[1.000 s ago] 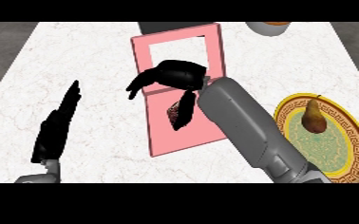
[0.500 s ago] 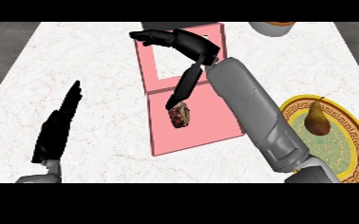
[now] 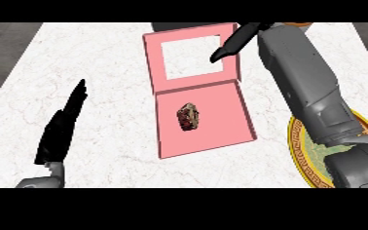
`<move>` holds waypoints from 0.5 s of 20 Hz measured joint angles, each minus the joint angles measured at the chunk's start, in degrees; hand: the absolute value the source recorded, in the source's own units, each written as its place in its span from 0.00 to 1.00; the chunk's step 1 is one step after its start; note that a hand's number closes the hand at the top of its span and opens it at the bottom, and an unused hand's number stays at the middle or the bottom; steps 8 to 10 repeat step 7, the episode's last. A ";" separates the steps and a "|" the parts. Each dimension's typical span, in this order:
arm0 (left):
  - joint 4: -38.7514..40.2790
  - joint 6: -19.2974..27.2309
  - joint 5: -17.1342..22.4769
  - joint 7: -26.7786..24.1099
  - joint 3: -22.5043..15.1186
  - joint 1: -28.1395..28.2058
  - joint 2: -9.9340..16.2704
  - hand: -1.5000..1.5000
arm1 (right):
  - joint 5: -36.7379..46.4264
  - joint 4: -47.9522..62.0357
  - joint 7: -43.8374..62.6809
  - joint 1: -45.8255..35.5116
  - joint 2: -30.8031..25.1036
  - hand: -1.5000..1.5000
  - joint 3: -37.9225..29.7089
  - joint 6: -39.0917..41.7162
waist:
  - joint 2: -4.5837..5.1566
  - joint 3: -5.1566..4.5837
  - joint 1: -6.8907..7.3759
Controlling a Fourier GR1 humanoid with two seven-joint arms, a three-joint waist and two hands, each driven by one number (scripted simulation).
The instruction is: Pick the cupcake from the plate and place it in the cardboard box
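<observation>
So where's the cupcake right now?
In the head view, the cupcake lies inside the pink box, near the middle of its base, below the windowed lid and apart from both hands.

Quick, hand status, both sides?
Left hand: open, fingers straight, resting at the view's left, holding nothing.
Right hand: open, fingers straight, over the pink box's lid, holding nothing. The cupcake lies in the box.

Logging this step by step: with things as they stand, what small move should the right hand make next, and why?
Probably draw the right hand clear toward the robot's right side. The small brown cupcake already lies inside the pink cardboard box, the open hand holds nothing, and it hovers over the box's windowed lid.
</observation>
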 measured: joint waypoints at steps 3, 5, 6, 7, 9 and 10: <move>0.21 -0.23 -0.17 0.31 -0.37 -1.06 -0.10 0.50 | -0.77 3.83 -1.18 -1.29 -4.34 0.00 -2.18 2.18 | 0.51 0.03 0.76; 0.66 -0.08 -0.35 -0.34 -0.79 -1.24 -0.61 0.50 | -0.81 5.59 -2.48 -1.55 -7.03 0.00 -2.96 3.84 | 0.91 0.05 1.32; 0.55 -0.18 -0.36 -0.14 -0.87 -1.70 -0.59 0.50 | -1.01 6.29 -2.91 -1.83 -8.68 0.00 -3.46 5.07 | 1.11 0.08 1.57; 0.80 -0.14 -0.50 -0.08 -1.04 -2.07 -0.72 0.50 | -0.96 6.89 -3.40 -2.00 -9.81 0.00 -3.66 5.91 | 1.26 0.10 1.77; 0.80 -0.14 -0.50 -0.08 -1.04 -2.07 -0.72 0.50 | -0.96 6.89 -3.40 -2.00 -9.81 0.00 -3.66 5.91 | 1.26 0.10 1.77; 0.80 -0.14 -0.50 -0.08 -1.04 -2.07 -0.72 0.50 | -0.96 6.89 -3.40 -2.00 -9.81 0.00 -3.66 5.91 | 1.26 0.10 1.77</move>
